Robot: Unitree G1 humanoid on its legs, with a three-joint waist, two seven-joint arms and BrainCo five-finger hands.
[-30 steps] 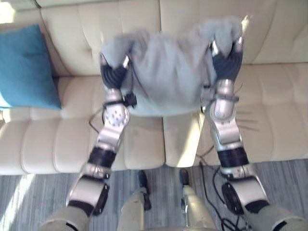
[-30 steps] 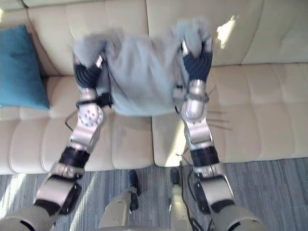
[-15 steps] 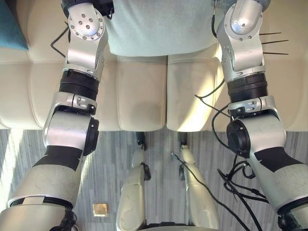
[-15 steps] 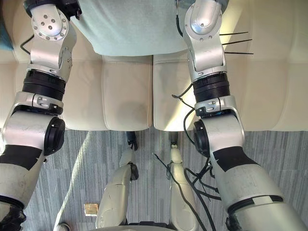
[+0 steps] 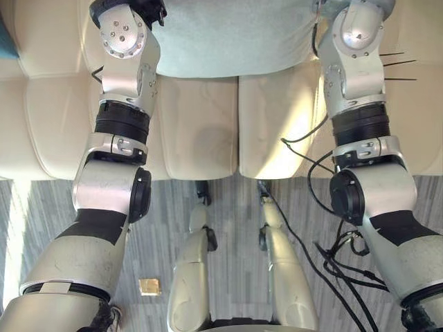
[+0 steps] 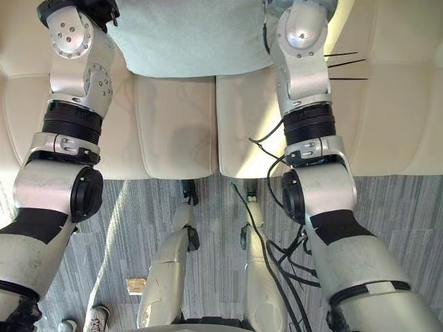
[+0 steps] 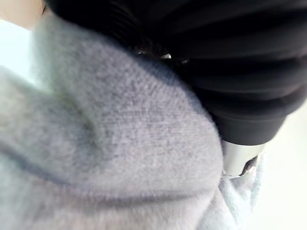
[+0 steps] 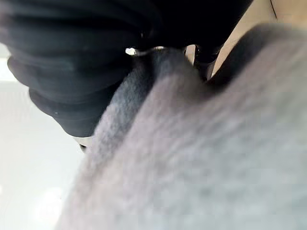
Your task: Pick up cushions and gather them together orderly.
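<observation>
Close against the left hand (image 7: 230, 72), in its wrist view, fuzzy fabric of a pale grey cushion (image 5: 228, 34) is bulging up to the dark ribbed cover. Whether this hand is clasping the fabric or resting loose cannot be told. At the right hand (image 8: 72, 57), grey fabric is likewise pressing against the dark cover, and its grasp cannot be told either.

From the head camera, the 2 arms are reaching forward, 1 on each side of the grey cushion. The cushion is sitting between the 2 forearms, and its lower edge is spreading over the seat of a cream sofa (image 5: 201, 124), across the seam where 2 seat pads are meeting. Sunlight is falling on the right pad.

At the far left, a sliver of a teal cushion (image 5: 3, 40) is showing on the sofa, well apart from the grey one. Below the sofa front, a grey striped carpet (image 5: 166, 228) is lying, with a small tan square (image 5: 147, 286) on it.
</observation>
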